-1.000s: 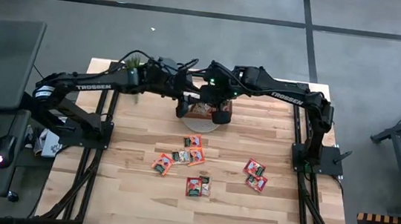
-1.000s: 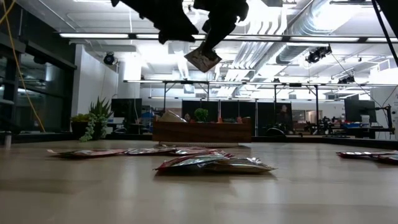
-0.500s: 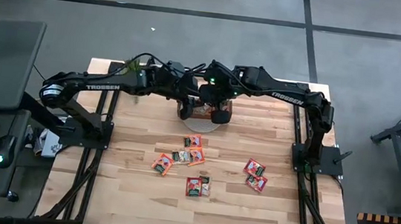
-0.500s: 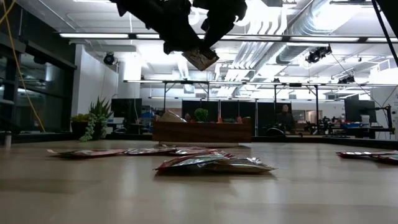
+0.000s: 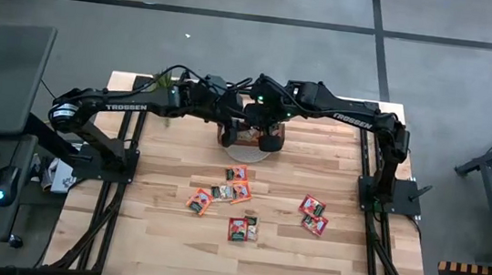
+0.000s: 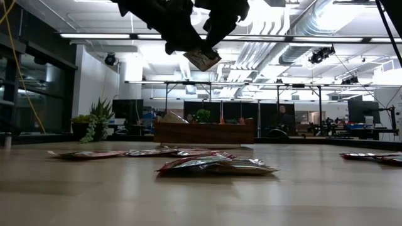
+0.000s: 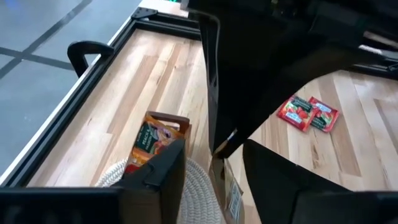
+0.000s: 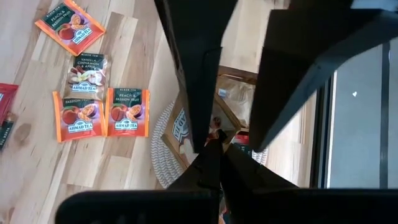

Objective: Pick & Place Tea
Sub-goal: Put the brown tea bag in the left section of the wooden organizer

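Observation:
A beige-brown tea sachet hangs in the air over the brown wooden tray, which sits on a white woven mat at the table's far middle. My right gripper is shut on this sachet. My left gripper is open right beside it. Its fingers stand on either side of the right gripper's tip and the sachet's edge. I cannot tell whether they touch the sachet. The tray holds at least one sachet. Loose sachets lie flat on the table. My right gripper pinches the sachet between its two shut fingers at the sachet's upper edge, coming from above and slanting down. The sachet hangs tilted below the fingers, lifted clear above the tray.
Several sachets lie in groups at mid-table and toward the right, and they show in the right wrist view too. A small potted plant stands at the far left corner. Both arms crowd the space above the tray.
My left gripper has moved slightly down, closing in on the sachet that the right gripper holds, and has hardly moved in the last half second. The right gripper and the sachet have kept still.

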{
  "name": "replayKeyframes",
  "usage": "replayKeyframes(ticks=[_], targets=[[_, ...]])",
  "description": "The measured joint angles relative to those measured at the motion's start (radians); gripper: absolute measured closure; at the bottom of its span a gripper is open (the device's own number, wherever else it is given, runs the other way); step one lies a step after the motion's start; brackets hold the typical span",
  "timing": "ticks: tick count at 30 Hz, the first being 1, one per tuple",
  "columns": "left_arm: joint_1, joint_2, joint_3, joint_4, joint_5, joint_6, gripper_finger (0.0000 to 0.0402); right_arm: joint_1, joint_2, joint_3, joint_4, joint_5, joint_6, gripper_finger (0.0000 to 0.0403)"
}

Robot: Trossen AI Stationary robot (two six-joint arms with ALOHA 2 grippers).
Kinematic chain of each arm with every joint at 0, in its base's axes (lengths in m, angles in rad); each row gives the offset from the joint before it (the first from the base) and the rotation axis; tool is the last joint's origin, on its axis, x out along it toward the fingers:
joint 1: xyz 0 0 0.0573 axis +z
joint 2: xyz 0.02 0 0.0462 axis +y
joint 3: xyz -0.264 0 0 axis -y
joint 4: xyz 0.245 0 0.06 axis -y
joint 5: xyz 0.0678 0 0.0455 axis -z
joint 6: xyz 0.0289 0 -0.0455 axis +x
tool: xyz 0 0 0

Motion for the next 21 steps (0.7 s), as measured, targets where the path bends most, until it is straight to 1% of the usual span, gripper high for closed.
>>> replayKeyframes(ticks=[3, 7, 9, 12, 14, 18, 21], targets=[[0.0, 0.0, 0.0, -0.004, 0.002, -0.002, 0.0293, 0.0, 0.0, 0.0, 0.0, 0.001, 0.0, 0.0403], [0.0, 0.0, 0.0, -0.006, 0.002, -0.002, 0.0368, 0.0, 0.0, 0.0, -0.004, 0.002, 0.0, 0.0403], [0.0, 0.0, 0.0, -0.009, 0.005, -0.002, 0.0391, 0.0, 0.0, 0.0, -0.008, 0.001, 0.0, 0.0403], [0.0, 0.0, 0.0, -0.009, 0.011, -0.003, 0.0389, 0.0, 0.0, 0.0, -0.008, 0.001, 0.0, 0.0403], [0.0, 0.0, 0.0, -0.011, 0.015, -0.003, 0.0396, 0.0, 0.0, 0.0, -0.011, -0.001, 0.007, 0.0403], [0.0, 0.0, 0.0, -0.014, 0.016, -0.003, 0.04, -0.004, 0.0, 0.0, -0.011, 0.011, 0.053, 0.0401], [0.0, 0.0, 0.0, -0.015, 0.014, -0.003, 0.0401, -0.008, 0.0, 0.0, -0.006, 0.014, 0.074, 0.0393]])
